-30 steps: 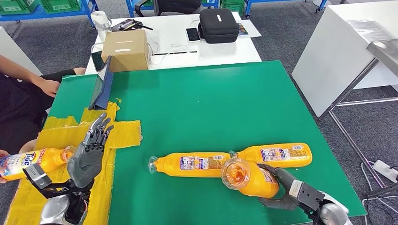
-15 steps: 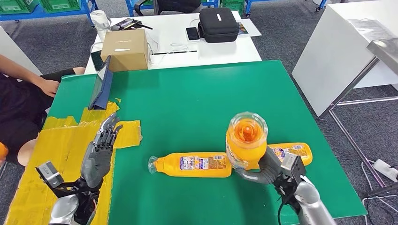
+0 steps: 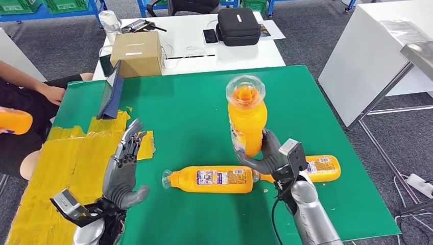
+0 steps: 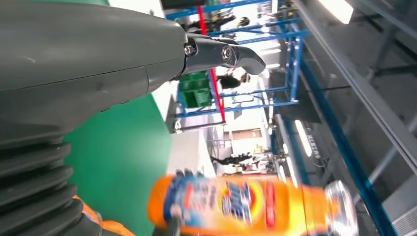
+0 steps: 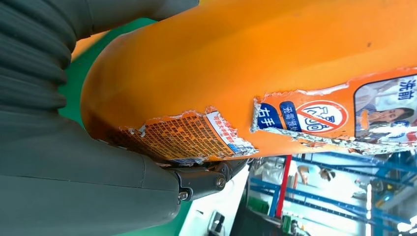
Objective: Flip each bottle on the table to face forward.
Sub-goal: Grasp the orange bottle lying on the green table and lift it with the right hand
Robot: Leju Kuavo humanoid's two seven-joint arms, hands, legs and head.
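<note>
The right robot hand (image 3: 265, 155) grasps 1 orange bottle (image 3: 247, 120), lifted upright above the green surface (image 3: 204, 112), its torn back label toward the wrist. The left robot hand (image 3: 122, 173) hovers released, fingers spread. 2 more bottles (image 3: 212, 178) (image 3: 319, 167) lie flat below, back labels up; judging by that, most flipping remains.

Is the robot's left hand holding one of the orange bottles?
No. The left hand is raised over the yellow tape with fingers spread and nothing in it, while the right hand holds the upright bottle.
</note>
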